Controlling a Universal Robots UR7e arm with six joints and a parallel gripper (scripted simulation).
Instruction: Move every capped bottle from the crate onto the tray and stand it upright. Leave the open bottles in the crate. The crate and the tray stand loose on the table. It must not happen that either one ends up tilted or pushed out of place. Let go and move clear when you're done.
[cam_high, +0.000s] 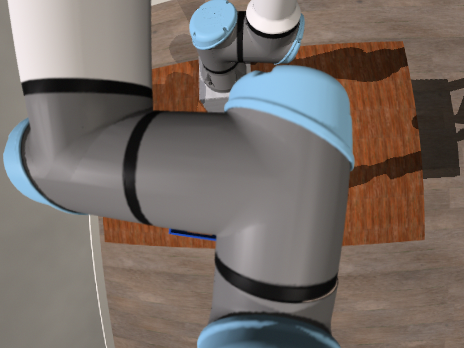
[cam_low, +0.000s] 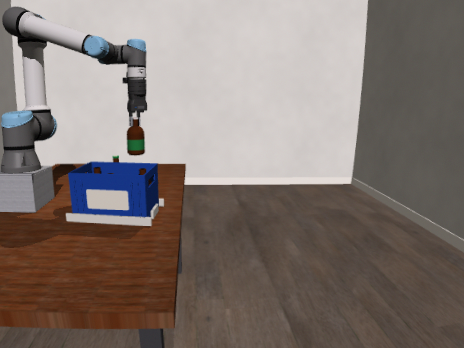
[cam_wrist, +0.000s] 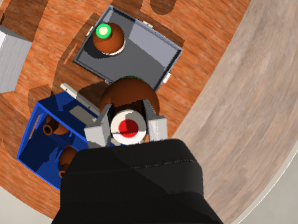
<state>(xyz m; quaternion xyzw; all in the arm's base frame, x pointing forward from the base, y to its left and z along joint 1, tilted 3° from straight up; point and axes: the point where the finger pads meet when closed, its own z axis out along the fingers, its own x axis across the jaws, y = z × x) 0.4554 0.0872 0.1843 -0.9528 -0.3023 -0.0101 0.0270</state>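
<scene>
My gripper (cam_low: 135, 118) is shut on the neck of a brown bottle (cam_low: 135, 140) with a green label and a red cap (cam_wrist: 128, 127). The bottle hangs upright, high above the table and between the blue crate (cam_low: 114, 189) and the tray. In the wrist view the held bottle (cam_wrist: 129, 96) lies over the gap between the crate (cam_wrist: 49, 143) and the grey tray (cam_wrist: 129, 46). A brown bottle with a green cap (cam_wrist: 103, 31) stands upright on the tray's far corner. Brown bottle tops (cam_wrist: 52, 129) show inside the crate. In the top view the arm hides nearly everything but a sliver of the crate (cam_high: 192, 233).
The robot's grey base block (cam_low: 22, 189) stands at the table's left end, behind the crate. A white slab (cam_low: 111, 218) shows along the crate's foot. The table's edge (cam_low: 179, 220) runs just right of the crate.
</scene>
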